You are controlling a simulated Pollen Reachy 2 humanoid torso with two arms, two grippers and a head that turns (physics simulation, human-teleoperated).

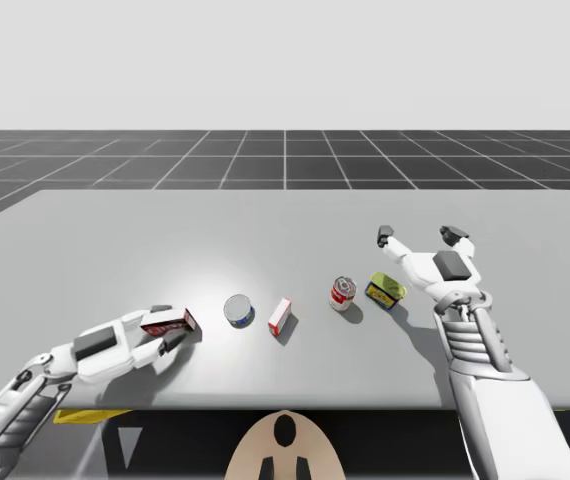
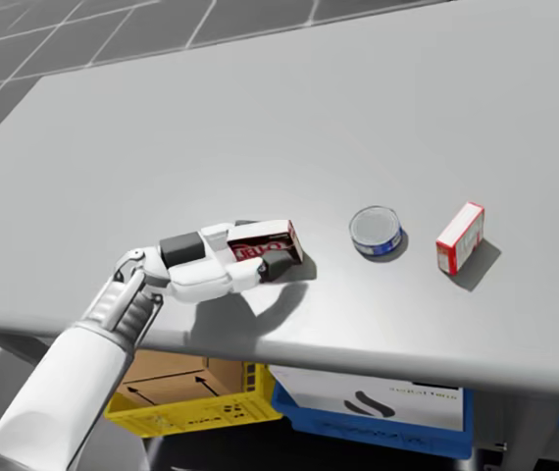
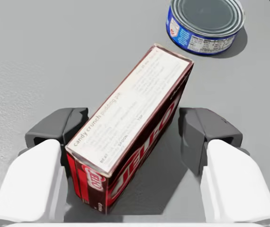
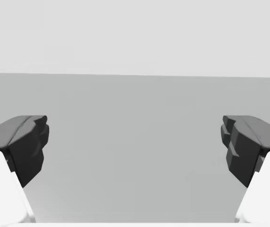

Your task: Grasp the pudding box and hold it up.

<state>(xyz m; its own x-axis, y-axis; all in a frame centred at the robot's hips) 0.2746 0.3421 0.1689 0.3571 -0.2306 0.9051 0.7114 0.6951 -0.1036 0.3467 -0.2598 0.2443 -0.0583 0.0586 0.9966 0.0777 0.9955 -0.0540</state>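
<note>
So the grey worktop (image 1: 115, 230) takes up most of the scene, and everything is lined up in a loose row along its near half. My left arm (image 2: 64, 383) comes in low over the near edge, and my right arm (image 1: 495, 400) reaches up the other side. Under the near edge, in the head view, there's a yellow crate (image 2: 177, 407) with a blue crate (image 2: 358, 432) next to it.

The left end effector (image 3: 132, 125) is down at worktop level, fingers spread around the pudding box (image 3: 135, 113) but not clamped on it. The box lies at an angle between them. One finger looks to be right up against its near corner, and the other has a clear gap of shadow before the box's side, so it's open, no real hold. The box itself is dark red with a pale top side, resting on the worktop at the left end of the row.

The right end effector (image 1: 419, 236) is spread wide with nothing in it, out over bare worktop.

Just ahead of the pudding box is a low blue can (image 1: 239, 311). Then there's a small red and white box (image 1: 280, 316), a red can (image 1: 342, 294) standing upright, and a flat yellow-green tin (image 1: 386, 290) just beside my right wrist.
</note>
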